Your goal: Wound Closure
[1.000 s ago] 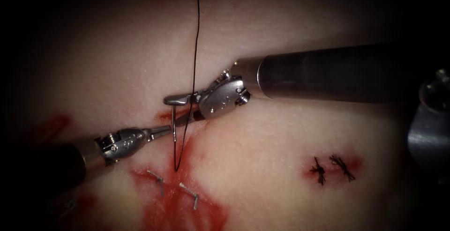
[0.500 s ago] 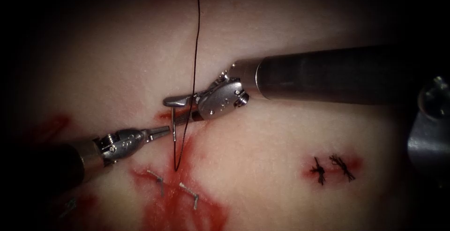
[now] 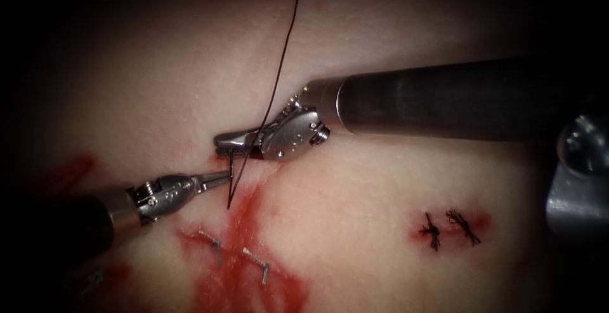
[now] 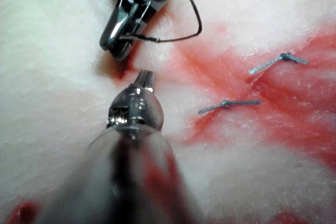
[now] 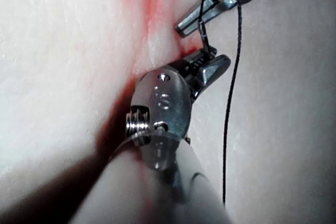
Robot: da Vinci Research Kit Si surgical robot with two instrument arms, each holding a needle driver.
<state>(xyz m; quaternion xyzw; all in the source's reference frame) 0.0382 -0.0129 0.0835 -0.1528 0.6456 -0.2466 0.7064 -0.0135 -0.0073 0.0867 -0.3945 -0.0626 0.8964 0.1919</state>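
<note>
right gripper [image 3: 229, 143] grasping needle [image 3: 232, 168], needle tip hidden, left gripper [image 3: 219, 177] clenched, empty

The thread [image 3: 279, 53] runs straight off the top edge of the endoscope view, so no idea where that end goes. Where it meets the needle [image 3: 232, 168] by the right tool [image 3: 223, 143] is too fine to sort out, and I can't tell if the needle tip sits in the tissue [image 3: 380, 186] or just over it. The left tool [image 3: 219, 176] has a shaft that fades into the dark at the left border, and its jaws are closed. Some shiny metal thing [image 3: 574, 179] is cut off at the right edge, can't identify it.
</note>
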